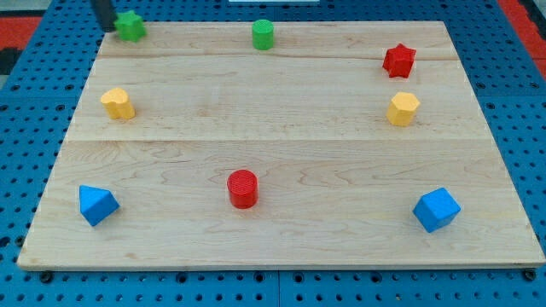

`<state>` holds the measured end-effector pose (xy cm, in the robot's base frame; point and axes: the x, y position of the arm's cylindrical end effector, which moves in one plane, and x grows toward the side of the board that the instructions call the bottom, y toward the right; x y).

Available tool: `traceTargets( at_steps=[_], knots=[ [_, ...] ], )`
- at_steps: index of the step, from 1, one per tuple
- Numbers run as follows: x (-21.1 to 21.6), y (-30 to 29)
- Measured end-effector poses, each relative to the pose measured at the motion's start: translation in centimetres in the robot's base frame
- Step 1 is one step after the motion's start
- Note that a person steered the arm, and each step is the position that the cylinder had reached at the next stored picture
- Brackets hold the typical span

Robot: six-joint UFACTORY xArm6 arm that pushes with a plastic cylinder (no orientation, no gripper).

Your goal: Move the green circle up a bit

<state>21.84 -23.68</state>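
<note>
The green circle (pixel 263 34) is a short green cylinder near the view's top edge of the wooden board (pixel 281 247), a little left of centre. My tip (pixel 106 26) is at the view's top left corner of the board, just left of a green star block (pixel 130 26) and close to touching it. The tip is far to the left of the green circle.
A red star (pixel 398 60) and a yellow hexagon (pixel 403 108) are at the view's right. A yellow block (pixel 118 103) is at the left. A red cylinder (pixel 242 188) is at bottom centre. Blue blocks sit at bottom left (pixel 97 205) and bottom right (pixel 436 210).
</note>
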Motion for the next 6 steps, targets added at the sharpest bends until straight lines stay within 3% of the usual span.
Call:
traceTargets(
  at_steps=[1,2,3,4,6],
  knots=[
    [2.3,12.6],
    [3.2,12.1],
    [0.8,3.2],
    [-1.6,7.2],
    [-1.0,25.5]
  ],
)
